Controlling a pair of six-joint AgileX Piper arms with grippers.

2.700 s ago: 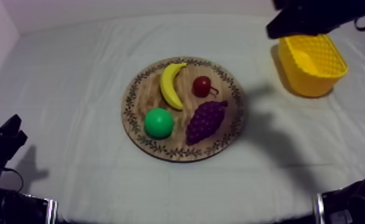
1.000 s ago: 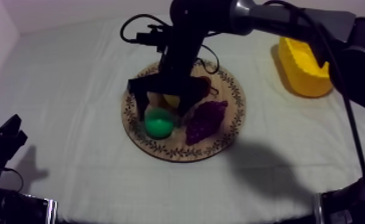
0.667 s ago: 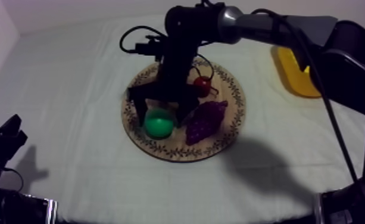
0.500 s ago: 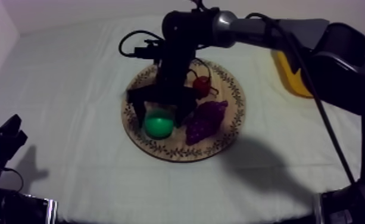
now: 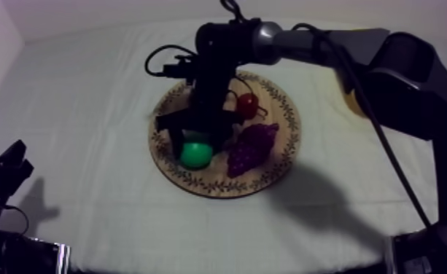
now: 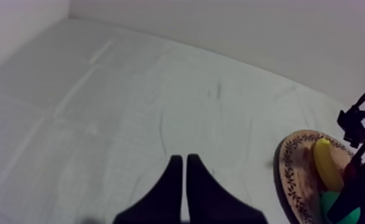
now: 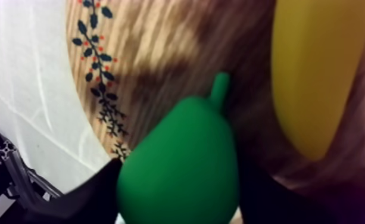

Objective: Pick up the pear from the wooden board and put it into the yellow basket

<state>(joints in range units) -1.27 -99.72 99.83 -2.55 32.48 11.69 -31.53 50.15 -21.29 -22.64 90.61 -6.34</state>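
Lower left of the top view: left gripper (image 5: pixel 4 171) parked over the cloth (image 5: pixel 87 95), well away from the fruit. Its own camera shows its fingers together as a narrow wedge, nothing in them. Idle.

Middle of frame: board (image 5: pixel 219 184) with all the fruit on it. Pear (image 5: pixel 195 154) sits on the board's lower-left part, stem pointing up toward the banana (image 7: pixel 315 77). Right gripper (image 5: pixel 197 146) is down over it, fingers spread to either side of the pear. In the right wrist view the dark fingers sit right against the pear's flanks; I can't tell if the pads actually press. Pear is not lifted.

Progress, as I judge it: reach done, grasp just being set up. Left to do: close, lift, carry, drop.

Room: tight around the pear. Banana just beside it on the far side, grapes (image 5: pixel 251 146) just beside to the right, red fruit (image 5: pixel 246 106) farther up right. The board's patterned rim is near on the pear's left, with open cloth beyond. A straight lift looks like the safest way out.

Upper right: basket (image 5: pixel 348 102), just a yellow sliver behind the right arm, well apart from the board. The carry would pass over the grapes and red fruit, so it needs height. Bare cloth between the board and the basket.
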